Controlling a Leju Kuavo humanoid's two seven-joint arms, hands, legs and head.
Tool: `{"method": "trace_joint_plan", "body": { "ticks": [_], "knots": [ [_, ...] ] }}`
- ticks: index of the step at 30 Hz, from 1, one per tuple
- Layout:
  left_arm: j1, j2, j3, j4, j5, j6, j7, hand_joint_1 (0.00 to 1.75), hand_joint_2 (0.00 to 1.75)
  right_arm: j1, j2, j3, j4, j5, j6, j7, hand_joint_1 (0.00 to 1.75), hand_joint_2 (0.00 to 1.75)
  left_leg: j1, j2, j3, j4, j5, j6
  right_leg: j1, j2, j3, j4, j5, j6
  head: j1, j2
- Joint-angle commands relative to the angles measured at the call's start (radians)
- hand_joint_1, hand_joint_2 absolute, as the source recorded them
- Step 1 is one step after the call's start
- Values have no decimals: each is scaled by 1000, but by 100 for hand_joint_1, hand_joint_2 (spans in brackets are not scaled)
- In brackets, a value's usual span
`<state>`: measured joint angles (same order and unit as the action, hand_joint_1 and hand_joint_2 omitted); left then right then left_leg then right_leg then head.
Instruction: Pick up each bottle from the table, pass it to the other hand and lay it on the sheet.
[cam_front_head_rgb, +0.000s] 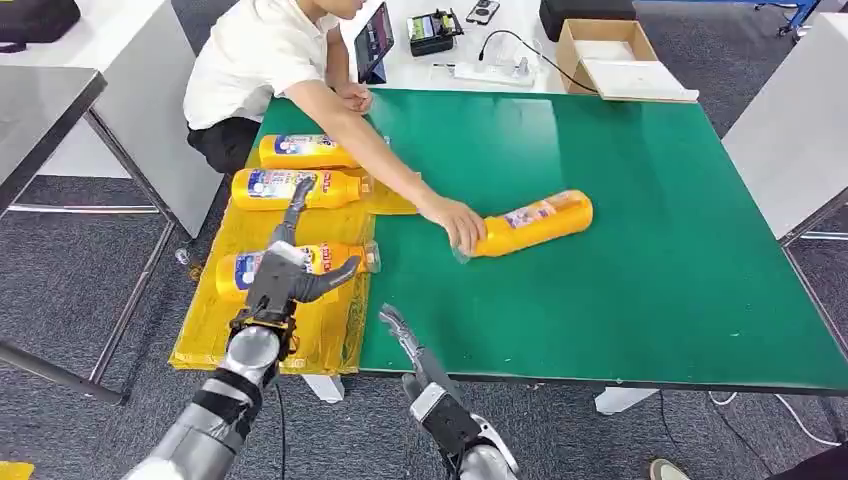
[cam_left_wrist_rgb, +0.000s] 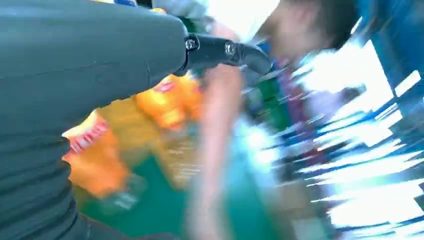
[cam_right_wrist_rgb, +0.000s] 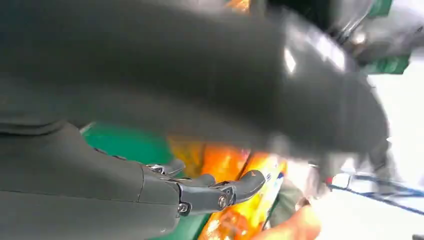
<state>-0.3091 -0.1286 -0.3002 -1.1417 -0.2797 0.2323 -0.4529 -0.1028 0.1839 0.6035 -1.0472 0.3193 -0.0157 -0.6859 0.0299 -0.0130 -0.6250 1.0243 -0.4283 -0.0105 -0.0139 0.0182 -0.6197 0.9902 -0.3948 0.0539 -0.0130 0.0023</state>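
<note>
**Three bottles down, a fourth being set out**

Nearest me, my right hand (cam_front_head_rgb: 415, 345) hangs at the table's near edge, about six o'clock, fingers spread and holding nothing. It is moving, and I read that as getting ready to reach for the next bottle.

Just beyond, at roughly eight o'clock, my left hand (cam_front_head_rgb: 290, 280) hovers over the yellow sheet (cam_front_head_rgb: 205, 325), fingers apart, nothing in its grasp. It sits right above the nearest orange bottle (cam_front_head_rgb: 235, 270), so I judge that bottle has been laid down and let go — though whether a fingertip touches it, I cannot tell.

The sheet drapes over the left side of the green table (cam_front_head_rgb: 650, 290). Two more orange bottles lie on it further out: a middle bottle (cam_front_head_rgb: 265, 187) and a far bottle (cam_front_head_rgb: 300, 150) at around ten o'clock. All three lie on their sides, roughly parallel, with blue-and-white labels and clear caps pointing right.

Past centre, near one o'clock, a fourth bottle (cam_front_head_rgb: 535, 222) lies tilted on the bare green surface, cap toward the middle. A person's hand (cam_front_head_rgb: 455, 220) rests on its cap end — probably placing it for my next pickup. I'd wait until that arm is clear before reaching.
</note>
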Motion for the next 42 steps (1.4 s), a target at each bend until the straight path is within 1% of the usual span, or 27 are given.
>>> {"method": "trace_joint_plan", "body": {
  "ticks": [1, 2, 3, 4, 5, 6, 7, 9, 10, 12, 14, 16, 17, 20, 23, 24, 26, 28, 29, 31, 32, 34, 37, 39, 40, 41, 42],
  "knots": [
    [473, 26, 38, -787, 420, 92, -136, 0, 175, -87, -255, -217, 18, 308, -491, 156, 0, 175, -1, 5, 3, -1, -3, 3, -1, 3, 2, -2, -1, 0, 1, 0],
    [475, 29, 53, -773, 425, 92, -128, 0, 175, -135, -267, -272, 83, 357, -525, 173, 0, 175, -2, 8, 4, -1, -4, 4, -1, 6, 3, -2, -1, 0, -1, 0],
    [471, 29, 57, -759, 425, 86, -130, 0, 175, -149, -268, -295, 102, 373, -533, 168, 0, 175, -3, 9, 3, -1, -4, 3, -2, 6, 1, -2, 0, 0, -3, 0],
    [468, 33, 52, -733, 427, 60, -122, 0, 175, -181, -275, -323, 146, 411, -560, 183, 0, 175, -3, 5, 0, 0, -3, 4, -2, 1, -1, -1, 0, 0, -2, 0],
    [467, 41, 41, -711, 434, 15, -119, 0, 175, -202, -274, -345, 175, 436, -577, 184, 0, 175, -3, 4, 1, 0, -3, 5, -2, 0, 1, -2, -1, 0, -2, 0],
    [473, 32, 41, -691, 430, -2, -126, 0, 175, -213, -276, -363, 186, 446, -580, 181, 0, 175, -4, 3, 2, -1, -2, 7, -2, -2, 3, -3, -1, 0, -1, 0],
    [475, 39, 29, -682, 446, -37, -114, 0, 175, -218, -276, -370, 189, 450, -579, 183, 0, 175, -4, -1, -2, -1, 0, 7, -3, -1, 0, -2, -1, 2, 0, 0],
    [483, 36, 16, -667, 462, -63, -109, 0, 175, -224, -280, -363, 188, 485, -593, 200, 0, 175, -5, 2, 3, -2, -1, 8, -4, -1, 4, -2, -1, 1, 0, 0],
    [483, 36, 16, -667, 462, -63, -109, 0, 175, -224, -280, -363, 188, 485, -593, 200, 0, 175, -5, -1, 0, -1, 0, 7, -4, -2, 1, -2, 1, 0, -1, 0],
    [483, 34, 15, -668, 462, -63, -109, 0, 175, -222, -276, -361, 187, 488, -596, 204, 0, 175, -5, -1, 3, -2, 0, 8, -4, -4, 4, -2, 0, -1, 0, 0],
    [482, 34, 17, -670, 462, -63, -109, 0, 175, -220, -274, -359, 186, 491, -598, 207, 0, 175, -5, -1, -1, -1, 1, 8, -4, -3, 1, -2, 1, 1, -1, 0],
    [482, 34, 17, -670, 462, -63, -109, 0, 175, -220, -274, -359, 186, 491, -598, 207, 0, 175, -4, 0, 3, -1, 0, 9, -3, -3, 4, -2, 0, -1, -1, 0],
    [482, 34, 17, -670, 462, -63, -109, 0, 175, -220, -274, -359, 186, 491, -598, 207, 0, 175, -4, -1, 0, -1, 1, 8, -3, -4, 2, -2, 0, 0, -1, 0],
    [482, 34, 17, -670, 462, -63, -109, 0, 175, -220, -274, -359, 186, 491, -598, 207, 0, 175, -4, 0, 4, -2, 0, 9, -3, -4, 6, -3, -1, -1, -1, 0],
    [482, 34, 17, -670, 462, -63, -109, 0, 175, -220, -274, -359, 186, 491, -598, 207, 0, 175, -4, -1, -1, -1, 1, 8, -3, -4, 1, -2, 1, 1, -1, 0],
    [482, 34, 17, -670, 462, -63, -109, 0, 175, -220, -274, -359, 186, 491, -598, 207, 0, 175, -4, -1, 1, -1, 1, 9, -3, -4, 3, -2, 0, 0, -1, 0],
    [482, 34, 17, -670, 462, -63, -109, 0, 175, -220, -274, -359, 186, 491, -598, 207, 0, 175, -4, -1, 0, -1, 1, 8, -3, -4, 2, -2, 1, 0, -1, 0],
    [482, 38, 16, -671, 466, -78, -100, 0, 175, -222, -279, -349, 188, 523, -604, 233, 0, 175, -4, 0, 1, -1, 0, 8, -3, -4, 3, -2, 0, 0, -1, 0],
    [484, 31, 21, -668, 466, -91, -98, 0, 175, -243, -290, -334, 215, 578, -600, 279, 0, 175, -4, -2, -1, -1, 1, 8, -3, -4, 1, -1, 1, 1, -1, 0],
    [486, 25, 28, -666, 458, -94, -99, 0, 175, -290, -303, -317, 278, 634, -568, 334, 0, 175, -4, -1, -1, -1, 1, 8, -4, -3, 1, -1, 1, 1, -1, 0],
    [483, 22, 35, -664, 460, -100, -96, 0, 175, -340, -316, -296, 344, 686, -538, 387, 0, 175, -5, 0, 1, -1, 1, 8, -3, -3, 2, -1, 0, 0, -1, 0],
    [476, 14, 41, -656, 464, -111, -88, 0, 175, -417, -321, -283, 444, 732, -533, 428, 0, 175, -5, 2, 0, -1, 1, 9, -4, -1, 1, -1, 1, 0, -1, 0],
    [463, 4, 31, -640, 461, -115, -85, 0, 175, -506, -320, -269, 532, 785, -552, 463, 0, 175, -5, 2, -1, 0, 2, 9, -4, -1, 0, -1, 2, 1, 0, 0],
    [456, 2, 22, -630, 460, -115, -84, 0, 175, -546, -308, -269, 561, 781, -510, 466, 0, 175, -5, 1, -2, 0, 3, 8, -4, -1, 0, -1, 2, 1, -1, 0],
    [453, 2, 16, -619, 469, -115, -44, 0, 175, -590, -296, -227, 647, 802, -368, 497, 0, 175, -5, 1, 0, 0, 2, 9, -4, -2, 1, -1, 2, 1, -1, 0],
    [446, -2, 13, -599, 469, -112, -45, 0, 175, -595, -283, -203, 644, 818, -207, 538, 0, 175, -5, 1, -1, 0, 3, 8, -4, -2, 0, -1, 3, 2, 0, 0],
    [445, -2, 13, -590, 468, -110, -44, 0, 175, -596, -277, -187, 656, 830, -198, 562, 0, 175, -5, 3, 3, -1, 2, 10, -3, -1, 3, -2, 2, 0, 0, 0]
  ]
}}
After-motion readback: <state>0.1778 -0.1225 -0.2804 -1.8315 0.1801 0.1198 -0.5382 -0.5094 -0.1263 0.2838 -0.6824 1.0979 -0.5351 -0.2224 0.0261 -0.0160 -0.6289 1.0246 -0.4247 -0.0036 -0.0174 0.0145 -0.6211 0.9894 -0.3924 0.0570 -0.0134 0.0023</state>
